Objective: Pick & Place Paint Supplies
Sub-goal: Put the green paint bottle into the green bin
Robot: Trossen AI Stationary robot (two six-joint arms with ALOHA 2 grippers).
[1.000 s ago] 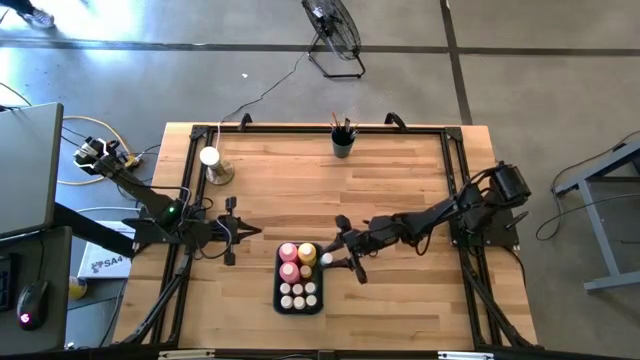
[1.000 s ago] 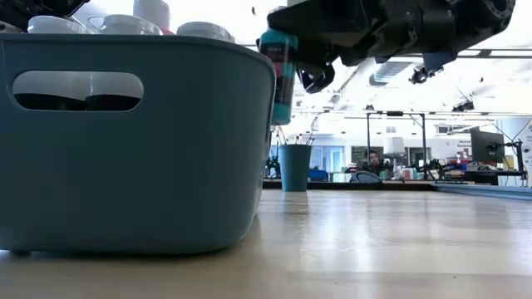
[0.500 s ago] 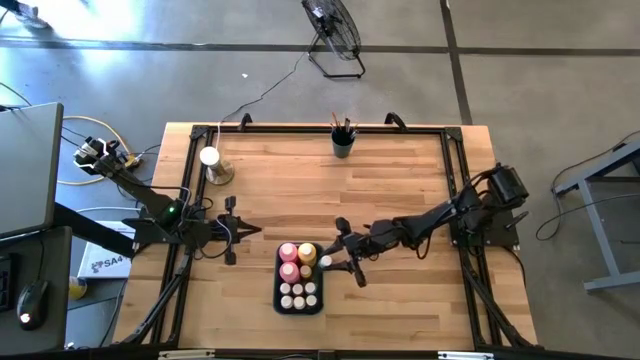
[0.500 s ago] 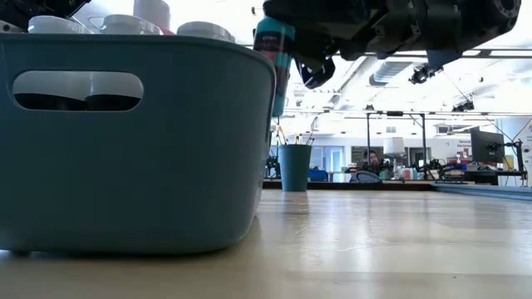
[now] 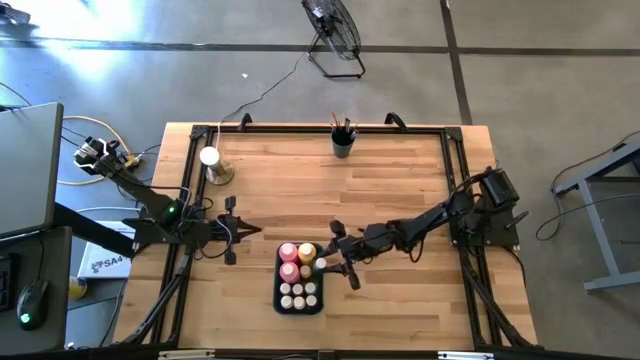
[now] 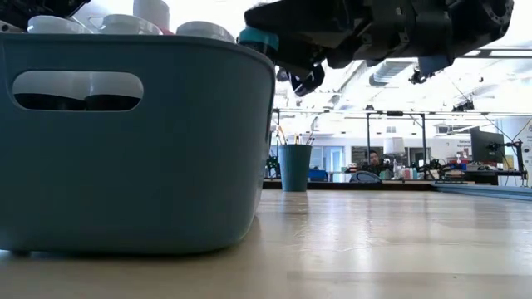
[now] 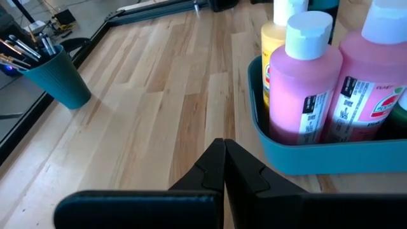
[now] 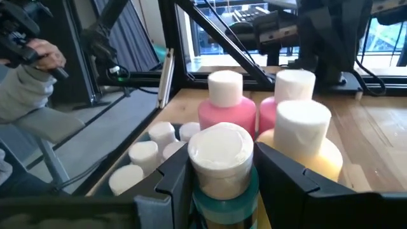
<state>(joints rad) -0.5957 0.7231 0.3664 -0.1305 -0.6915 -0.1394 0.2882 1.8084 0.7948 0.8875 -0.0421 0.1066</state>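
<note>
Paint bottle, teal label, white cap: being carried in the right gripper; over the last second it is moving from just beside the bin's right wall to its rim, sinking slightly and tilting as it goes
Meaning for task: judged to be the last stretch of a placing step; bottle is nearing the free spot beside the yellow squeeze bottle, release not yet made
Bin: teal, standing near the front middle of the table; holding pink squeeze bottles, the yellow one and small white-capped bottles
Right gripper: fingers pinching the bottle just under its cap, one on each side; arm is reaching across from the right edge, low and stretched out, wrist over the bin's right rim
Left gripper: fingers pressed together, nothing between them; arm is waiting at the table's left side, pointing toward the bin
Brush cup: at the far edge, paintbrushes standing in it, well apart from the bin
</note>
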